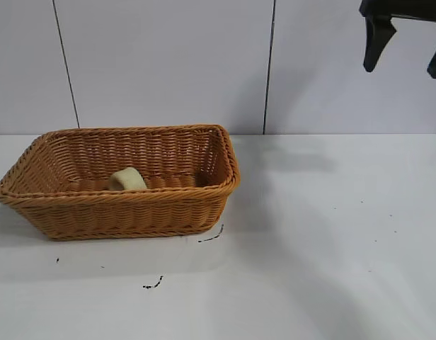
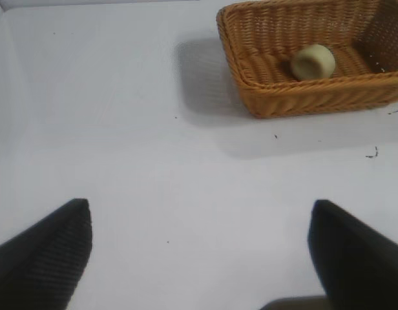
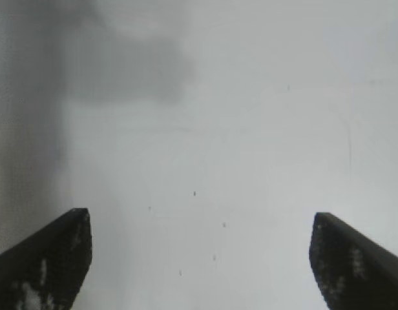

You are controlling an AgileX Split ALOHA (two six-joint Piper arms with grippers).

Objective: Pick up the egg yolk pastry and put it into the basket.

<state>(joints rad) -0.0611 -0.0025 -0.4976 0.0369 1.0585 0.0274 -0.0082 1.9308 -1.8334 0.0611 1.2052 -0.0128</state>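
The egg yolk pastry, a small pale cream lump, lies on its side inside the orange-brown wicker basket at the table's left. It also shows in the left wrist view, inside the basket. My right gripper hangs open and empty high at the upper right, far from the basket. In its own view the right gripper is open over bare white table. My left gripper is open and empty, well away from the basket; it is out of the exterior view.
The white table has small dark marks near the basket's front. A white panelled wall stands behind the table.
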